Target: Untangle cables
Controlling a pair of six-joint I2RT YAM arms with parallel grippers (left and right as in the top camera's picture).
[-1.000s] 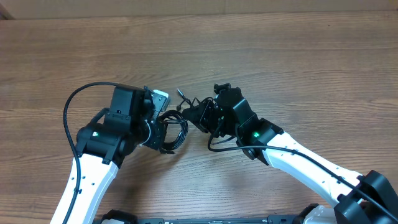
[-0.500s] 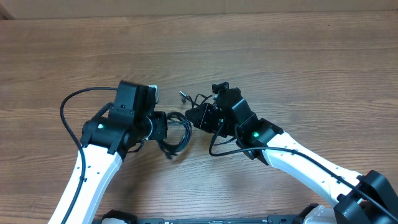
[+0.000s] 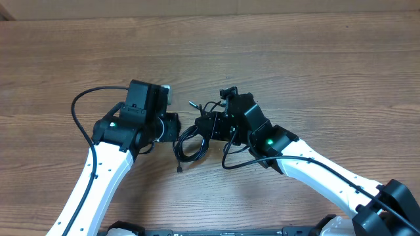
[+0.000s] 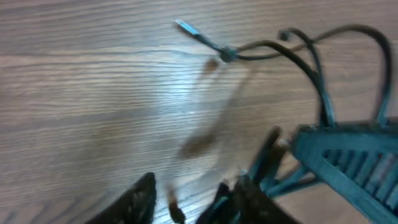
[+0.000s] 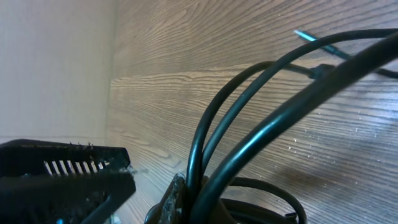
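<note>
Right end effector clenches the cables, clear of desk edges; left end effector released (likely limp: pinch by plug).

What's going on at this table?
A small tangle of thin black cables sits between the two pincers. The right pincer is at the bundle with loops running across it; clamped or not, can't tell. The left pincer is beside it, open and empty. One silver-tipped plug sticks out free.

All views share cables (wrists close).
</note>
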